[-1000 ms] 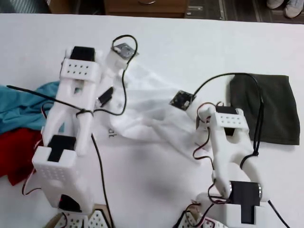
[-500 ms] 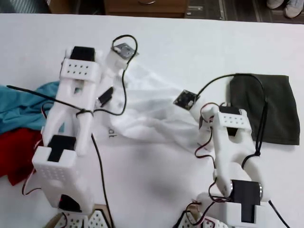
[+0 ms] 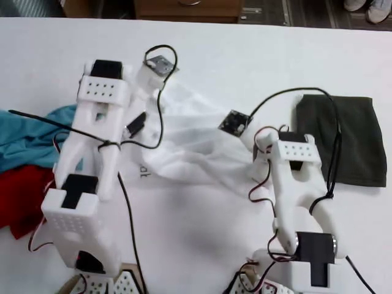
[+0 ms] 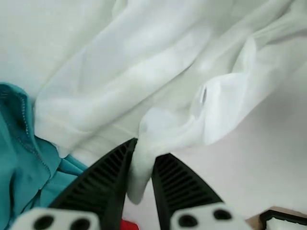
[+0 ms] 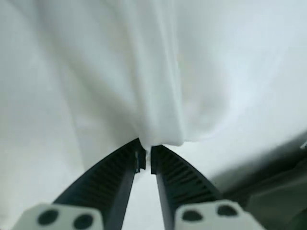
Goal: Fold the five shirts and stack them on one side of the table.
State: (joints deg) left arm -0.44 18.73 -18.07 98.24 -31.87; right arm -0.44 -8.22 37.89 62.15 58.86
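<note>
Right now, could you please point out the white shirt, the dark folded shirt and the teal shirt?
white shirt (image 3: 193, 150), high view, crumpled middle of the cloth
dark folded shirt (image 3: 355, 141), high view, flat centre
teal shirt (image 3: 27, 147), high view, middle of visible part

The white shirt (image 3: 190, 147) bears small grey print. The teal shirt (image 3: 24, 138), red shirt (image 3: 21, 196) and dark green shirt (image 3: 346, 141) are plain. The table (image 3: 245, 55) is white.

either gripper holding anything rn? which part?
Both shut on the white shirt: left gripper pinches a bunched fold, right gripper a gathered ridge of cloth.
</note>
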